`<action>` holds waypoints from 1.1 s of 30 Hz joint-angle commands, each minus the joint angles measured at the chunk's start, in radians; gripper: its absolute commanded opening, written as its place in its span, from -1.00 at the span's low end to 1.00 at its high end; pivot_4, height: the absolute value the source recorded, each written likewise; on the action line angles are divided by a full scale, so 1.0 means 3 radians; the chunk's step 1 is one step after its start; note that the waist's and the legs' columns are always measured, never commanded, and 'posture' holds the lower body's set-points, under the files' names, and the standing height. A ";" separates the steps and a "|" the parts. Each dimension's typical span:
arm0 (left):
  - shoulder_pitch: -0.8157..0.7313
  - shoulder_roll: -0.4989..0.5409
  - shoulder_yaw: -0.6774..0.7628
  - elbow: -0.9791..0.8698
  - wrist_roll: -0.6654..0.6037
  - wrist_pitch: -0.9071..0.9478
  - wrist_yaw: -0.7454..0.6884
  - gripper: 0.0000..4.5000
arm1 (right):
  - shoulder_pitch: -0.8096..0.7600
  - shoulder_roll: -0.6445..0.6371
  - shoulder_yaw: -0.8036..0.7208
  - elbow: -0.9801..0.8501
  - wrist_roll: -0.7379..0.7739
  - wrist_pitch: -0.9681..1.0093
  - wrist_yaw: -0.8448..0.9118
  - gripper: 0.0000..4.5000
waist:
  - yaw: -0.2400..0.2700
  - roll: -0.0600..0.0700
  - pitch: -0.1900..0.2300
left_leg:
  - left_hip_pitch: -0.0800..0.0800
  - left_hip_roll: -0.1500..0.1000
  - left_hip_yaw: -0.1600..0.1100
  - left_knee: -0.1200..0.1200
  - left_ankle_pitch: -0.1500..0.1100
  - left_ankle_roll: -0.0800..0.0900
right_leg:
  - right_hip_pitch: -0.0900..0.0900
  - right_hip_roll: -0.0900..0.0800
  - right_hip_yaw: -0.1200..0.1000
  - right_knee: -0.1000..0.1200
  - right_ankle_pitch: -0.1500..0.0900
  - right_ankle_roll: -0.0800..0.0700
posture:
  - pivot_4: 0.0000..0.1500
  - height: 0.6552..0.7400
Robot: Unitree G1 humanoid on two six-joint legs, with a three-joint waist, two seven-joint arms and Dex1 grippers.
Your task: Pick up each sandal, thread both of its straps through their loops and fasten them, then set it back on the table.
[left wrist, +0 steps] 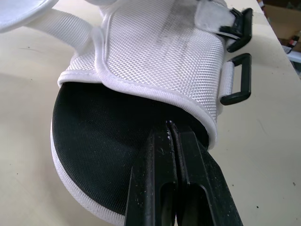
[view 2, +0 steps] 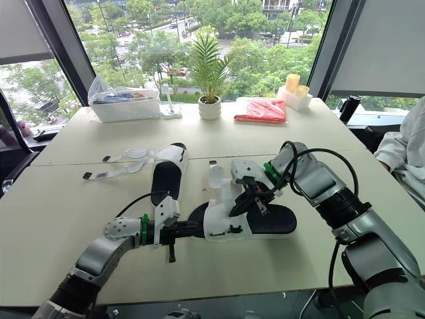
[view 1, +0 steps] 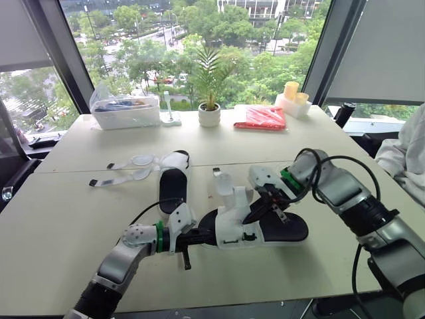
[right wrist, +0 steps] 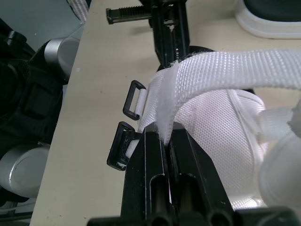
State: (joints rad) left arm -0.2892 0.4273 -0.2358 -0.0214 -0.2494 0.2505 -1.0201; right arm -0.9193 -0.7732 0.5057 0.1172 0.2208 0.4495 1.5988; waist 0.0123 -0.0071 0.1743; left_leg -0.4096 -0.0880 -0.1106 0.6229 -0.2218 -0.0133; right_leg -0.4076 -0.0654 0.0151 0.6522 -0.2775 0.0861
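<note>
Left gripper: 2 black fingers pressed together, tips tucked under the rim of the white mesh upper at the toe of the black-soled, white-strapped sandal, which lies on the cream table towards its near edge. Right gripper: clamped on the white woven webbing strap. The sandal is judged light, with a fairly stiff sole and a limp strap that is best held near its tip. 2 black rectangular plastic loops are shown close-up in the wrist views. A second, unfastened sandal is shown in the head views.

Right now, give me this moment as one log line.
left gripper: shut at near sandal toe | right gripper: shut on strap | far sandal: on table, unfastened
</note>
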 commanded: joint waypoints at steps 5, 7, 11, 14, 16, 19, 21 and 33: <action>0.0039 0.0017 -0.0057 0.0002 0.0025 0.0034 -0.0005 -1.00 | 0.0048 -0.0046 0.0021 -0.0235 0.0211 0.0359 0.0052 -0.99 | -0.0001 0.0000 0.0000 | 0.0000 0.0000 0.0000 0.0000 0.0000 0.0000 | 0.0000 0.0000 0.0000 0.0000 0.0000 0.0000 | 1.00 1.00; 0.0038 0.0014 -0.0062 0.0008 0.0026 0.0033 -0.0006 -1.00 | 0.0042 -0.0051 0.0006 -0.0270 0.0241 0.0414 0.0052 -0.99 | -0.0001 0.0000 0.0000 | 0.0000 0.0000 0.0000 0.0000 0.0000 0.0000 | 0.0000 0.0000 0.0000 -0.0001 0.0000 0.0000 | 1.00 1.00; 0.0058 0.0003 -0.0089 -0.0001 0.0033 0.0039 -0.0003 -1.00 | 0.0050 -0.0066 -0.0057 -0.0351 0.0310 0.0528 0.0052 -0.99 | -0.0001 0.0000 0.0000 | 0.0000 0.0000 0.0000 -0.0001 0.0000 0.0000 | 0.0000 0.0000 0.0000 -0.0001 0.0000 0.0000 | 1.00 1.00; 0.0072 0.0005 -0.0102 -0.0016 0.0030 0.0053 -0.0007 -1.00 | 0.0074 -0.0090 -0.0080 -0.0416 0.0347 0.0594 0.0052 -0.99 | 0.0000 0.0000 0.0000 | 0.0000 0.0000 0.0000 0.0000 0.0000 0.0001 | 0.0000 0.0000 0.0000 -0.0001 0.0000 0.0000 | 1.00 1.00; 0.0083 0.0006 -0.0104 -0.0028 0.0028 0.0057 -0.0006 -1.00 | 0.0090 -0.0093 -0.0121 -0.0472 0.0409 0.0711 0.0052 -0.99 | 0.0000 0.0000 0.0000 | 0.0000 0.0000 0.0000 0.0000 0.0000 0.0001 | 0.0000 0.0000 0.0000 -0.0001 0.0000 0.0000 | 1.00 1.00; 0.0085 0.0000 -0.0106 -0.0032 0.0027 0.0062 -0.0002 -1.00 | 0.0155 -0.0138 -0.0103 -0.0485 0.0294 0.0633 0.0045 -0.99 | 0.0001 0.0000 0.0000 | 0.0000 0.0000 0.0000 0.0000 0.0000 0.0001 | 0.0000 0.0000 0.0000 -0.0001 0.0000 0.0000 | 1.00 1.00; 0.0080 -0.0006 -0.0108 -0.0032 0.0027 0.0064 0.0001 -1.00 | 0.0207 -0.0160 -0.0088 -0.0484 0.0231 0.0587 0.0015 -0.99 | 0.0003 0.0000 0.0000 | 0.0000 0.0000 0.0000 0.0000 0.0000 0.0001 | 0.0001 0.0000 0.0000 -0.0002 0.0000 0.0000 | 1.00 1.00; 0.0107 -0.0019 -0.0129 -0.0058 0.0028 0.0067 0.0004 -1.00 | 0.0377 -0.0256 -0.0400 -0.0651 0.0296 0.0874 -0.0319 -0.09 | 0.0005 0.0000 0.0000 | 0.0000 0.0000 0.0000 0.0001 -0.0001 0.0001 | 0.0002 -0.0001 0.0000 -0.0003 0.0000 0.0000 | 1.00 1.00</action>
State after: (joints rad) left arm -0.2775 0.4219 -0.2479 -0.0346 -0.2489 0.2572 -1.0183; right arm -0.8031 -0.8228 0.4419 -0.0342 0.2919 0.6918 1.5117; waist 0.0138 -0.0071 0.1743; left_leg -0.4096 -0.0880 -0.1106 0.6232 -0.2220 -0.0130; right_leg -0.4070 -0.0656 0.0150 0.6513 -0.2775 0.0861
